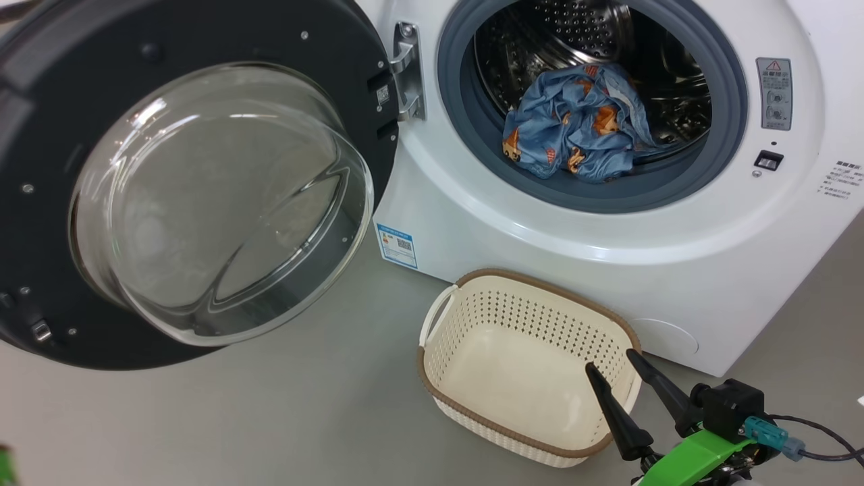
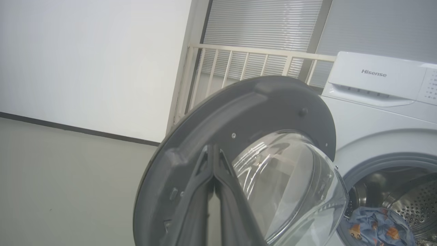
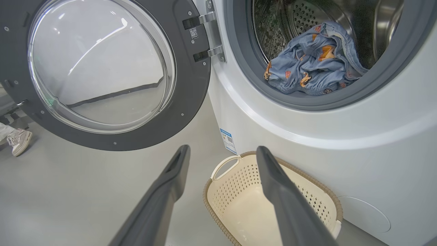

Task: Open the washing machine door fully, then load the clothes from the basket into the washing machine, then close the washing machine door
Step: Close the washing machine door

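Pale shoe (image 3: pixel 18 140) — cream slatted railing (image 2: pixel 256 51)

A plain indoor room that serves as a laundry corner, looking more like a test space than a furnished home. A white front-loading washing machine (image 1: pixel 607 283) stands on a bare, smooth grey floor (image 1: pixel 270 418). Behind it are a blank white wall (image 2: pixel 85 61) with a dark skirting strip (image 2: pixel 78 128), a cream railing (image 2: pixel 245 58) and closed slatted blinds (image 2: pixel 263 24) (a person's shoe (image 3: pixel 18 140) rests on the floor).
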You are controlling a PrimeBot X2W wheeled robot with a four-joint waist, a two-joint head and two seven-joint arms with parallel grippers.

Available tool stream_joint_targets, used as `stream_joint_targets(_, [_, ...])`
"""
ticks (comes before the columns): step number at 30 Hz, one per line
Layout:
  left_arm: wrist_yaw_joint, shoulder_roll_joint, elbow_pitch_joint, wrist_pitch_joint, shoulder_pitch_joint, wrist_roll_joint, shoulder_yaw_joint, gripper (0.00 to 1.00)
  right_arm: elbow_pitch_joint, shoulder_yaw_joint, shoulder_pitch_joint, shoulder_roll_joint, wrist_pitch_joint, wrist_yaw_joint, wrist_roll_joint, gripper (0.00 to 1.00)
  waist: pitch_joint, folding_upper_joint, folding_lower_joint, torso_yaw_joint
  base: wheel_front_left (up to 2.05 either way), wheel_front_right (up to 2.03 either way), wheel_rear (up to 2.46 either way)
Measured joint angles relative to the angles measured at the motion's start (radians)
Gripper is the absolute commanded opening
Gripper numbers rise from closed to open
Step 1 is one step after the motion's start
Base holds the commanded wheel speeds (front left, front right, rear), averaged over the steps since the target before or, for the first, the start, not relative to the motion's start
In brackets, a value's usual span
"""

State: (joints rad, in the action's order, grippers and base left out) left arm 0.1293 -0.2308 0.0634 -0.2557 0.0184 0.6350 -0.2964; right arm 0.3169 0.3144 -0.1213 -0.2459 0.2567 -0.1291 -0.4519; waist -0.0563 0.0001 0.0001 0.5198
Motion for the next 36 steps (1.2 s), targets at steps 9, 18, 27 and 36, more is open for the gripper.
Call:
stream_joint_targets(9, [0.0, -0.312, -0.287, 0.075, -0.328, 0.368, -0.004, 0.0, -0.015, -0.038, 0.004, 0.0, 0.0, 0.0, 0.002, 1.0, -0.034, 0.0, -0.0001, -0.004, 0.0, 0.0, 0.0])
stream_joint_targets(18, [0.0, -0.452, -0.625, 0.312, -0.621, 0.653, 0.103, 0.0, -0.035, -0.055, 0.017, -0.007, 0.0, 0.0, 0.02, 1.0, -0.074, 0.0, 0.0, -0.019, 0.0, 0.0, 0.0])
stream_joint_targets(27, [-0.001, -0.483, -0.814, 0.587, -0.72, 0.822, 0.157, 0.0, -0.038, -0.045, 0.011, -0.022, 0.0, 0.0, 0.028, 1.0, -0.123, 0.0, 0.0, -0.053, 0.0, 0.0, 0.0])
stream_joint_targets(36, [-0.001, -0.483, -0.849, 0.691, -0.73, 0.834, 0.226, 0.0, -0.041, -0.042, -0.003, -0.032, 0.0, 0.0, 0.029, 1.0, -0.144, 0.0, 0.0, -0.066, 0.0, 0.0, 0.0])
